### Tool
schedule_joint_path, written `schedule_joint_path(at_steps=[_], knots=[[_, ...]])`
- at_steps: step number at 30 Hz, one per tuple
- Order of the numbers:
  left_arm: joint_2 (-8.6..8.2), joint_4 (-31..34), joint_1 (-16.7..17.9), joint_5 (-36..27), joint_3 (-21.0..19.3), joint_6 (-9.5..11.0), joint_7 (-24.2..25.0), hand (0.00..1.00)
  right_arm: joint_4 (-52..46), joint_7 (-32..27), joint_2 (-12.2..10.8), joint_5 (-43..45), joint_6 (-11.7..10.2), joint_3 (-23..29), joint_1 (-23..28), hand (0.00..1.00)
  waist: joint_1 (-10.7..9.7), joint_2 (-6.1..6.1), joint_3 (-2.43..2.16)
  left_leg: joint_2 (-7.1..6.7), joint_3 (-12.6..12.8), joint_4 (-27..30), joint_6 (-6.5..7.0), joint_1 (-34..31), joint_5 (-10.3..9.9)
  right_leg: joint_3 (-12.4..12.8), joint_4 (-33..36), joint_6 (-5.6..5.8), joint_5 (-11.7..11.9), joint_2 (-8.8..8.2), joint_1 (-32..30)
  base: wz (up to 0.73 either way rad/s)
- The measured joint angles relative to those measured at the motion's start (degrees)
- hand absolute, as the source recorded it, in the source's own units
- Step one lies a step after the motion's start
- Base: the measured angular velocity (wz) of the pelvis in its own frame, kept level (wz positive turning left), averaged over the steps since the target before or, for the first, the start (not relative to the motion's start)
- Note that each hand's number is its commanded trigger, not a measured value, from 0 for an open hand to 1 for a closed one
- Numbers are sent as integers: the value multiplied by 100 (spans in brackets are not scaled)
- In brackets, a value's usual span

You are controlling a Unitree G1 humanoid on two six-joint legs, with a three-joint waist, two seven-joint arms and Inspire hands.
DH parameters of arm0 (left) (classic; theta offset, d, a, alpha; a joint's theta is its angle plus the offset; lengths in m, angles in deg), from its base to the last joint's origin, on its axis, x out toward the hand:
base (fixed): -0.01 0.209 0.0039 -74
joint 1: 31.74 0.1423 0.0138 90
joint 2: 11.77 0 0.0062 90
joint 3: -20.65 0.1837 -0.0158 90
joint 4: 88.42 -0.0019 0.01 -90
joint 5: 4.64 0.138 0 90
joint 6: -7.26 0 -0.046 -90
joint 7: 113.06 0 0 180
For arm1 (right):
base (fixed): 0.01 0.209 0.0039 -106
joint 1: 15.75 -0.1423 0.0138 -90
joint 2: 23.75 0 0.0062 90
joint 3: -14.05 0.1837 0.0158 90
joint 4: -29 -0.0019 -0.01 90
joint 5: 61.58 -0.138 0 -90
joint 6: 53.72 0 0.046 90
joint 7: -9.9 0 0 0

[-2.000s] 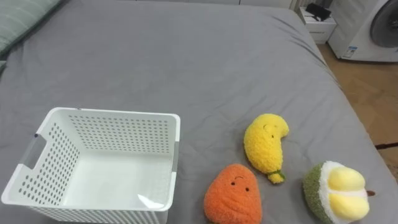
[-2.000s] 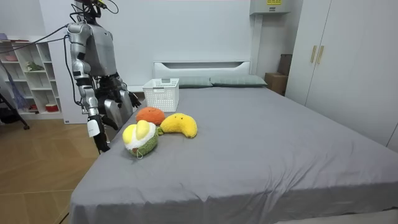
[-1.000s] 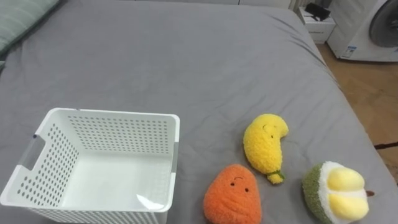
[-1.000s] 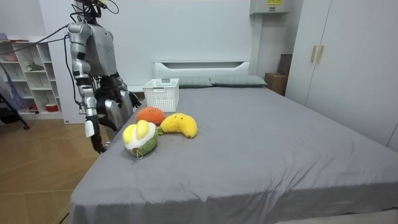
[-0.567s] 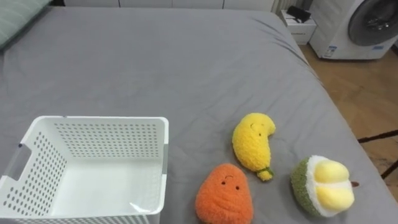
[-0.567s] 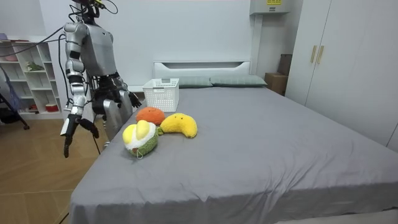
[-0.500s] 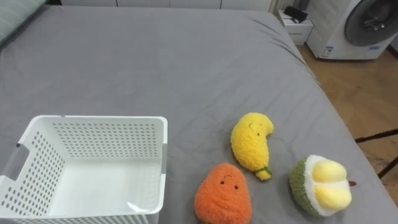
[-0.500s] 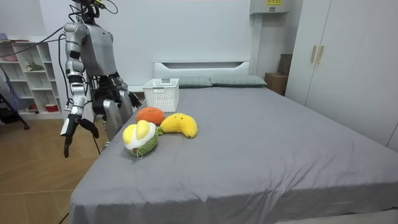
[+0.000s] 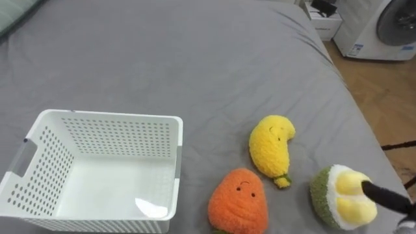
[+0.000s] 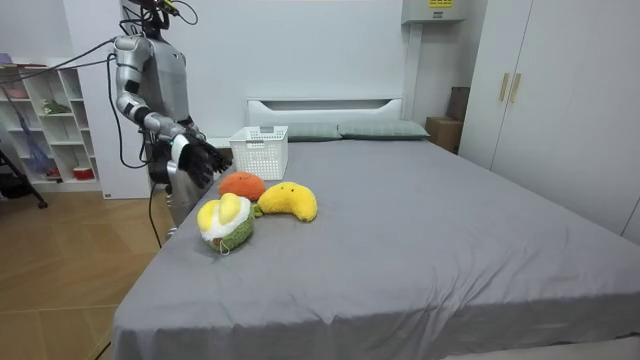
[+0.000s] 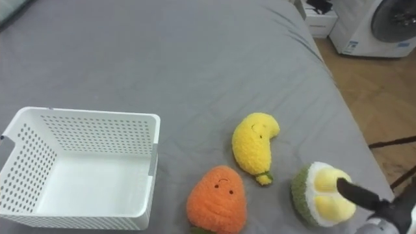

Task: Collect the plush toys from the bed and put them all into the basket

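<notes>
Three plush toys lie on the grey bed (image 9: 195,58): an orange one (image 9: 237,201), a yellow banana-shaped one (image 9: 272,146) and a green and yellow durian (image 9: 338,195) nearest the bed's right edge. A white perforated basket (image 9: 110,117) stands empty to their left. My right hand (image 9: 387,196) comes in from the lower right, a straight dark finger lying over the durian's right side. In the room view I stand at the bedside with the right hand (image 10: 198,158) raised, fingers spread, near the orange toy (image 10: 241,185) and the basket (image 10: 260,152).
The bed's right edge drops to a wooden floor (image 9: 383,91), with a washing machine (image 9: 383,29) and a small white cabinet (image 9: 323,16) beyond. Pillows (image 10: 375,129) lie at the headboard. A shelf unit (image 10: 45,120) stands behind me.
My right arm has swung up from hanging at my side to over the bed, and its finger has come in over the durian. The eye view has shifted slightly.
</notes>
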Motion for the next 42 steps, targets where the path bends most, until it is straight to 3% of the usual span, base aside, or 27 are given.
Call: schedule_joint_path(at_steps=[10,20,24,26,30,36,42], knots=[[13,2,11,22,203,-161,-24,0,-603,587,-2,53,12,-518,-22,0,13,60,-29,8,18,-34,0,11,3,-80,33,6,4,-19,27,0],[77,6,23,35,204,-165,142,0,-830,1258,-2,461,52,-685,29,0,23,66,-24,7,0,-8,0,60,2,-29,-1,5,5,-30,78,0],[64,49,27,35,208,-194,108,0,-432,1346,-8,829,70,-781,68,0,17,58,-29,6,-25,5,0,46,2,-67,-4,4,8,-33,102,4],[30,67,12,35,208,-247,73,0,-255,1374,-26,953,240,-855,176,0,31,69,-28,3,-49,4,0,40,2,-82,3,4,8,-36,98,2],[0,101,26,50,225,-329,-19,0,-110,1412,-26,1054,357,-958,195,0,14,61,-31,8,-57,8,0,38,2,-99,11,4,9,-44,102,0],[21,185,95,53,326,-381,-134,0,-40,1382,-25,1110,353,-1014,188,0,43,-5,-59,9,-57,18,0,48,2,-152,12,3,12,-44,117,0],[53,331,159,52,374,-366,-116,0,347,1244,-16,1110,348,-1004,159,0,146,-30,-46,10,-64,19,1,35,2,-162,22,4,14,-45,121,0]])
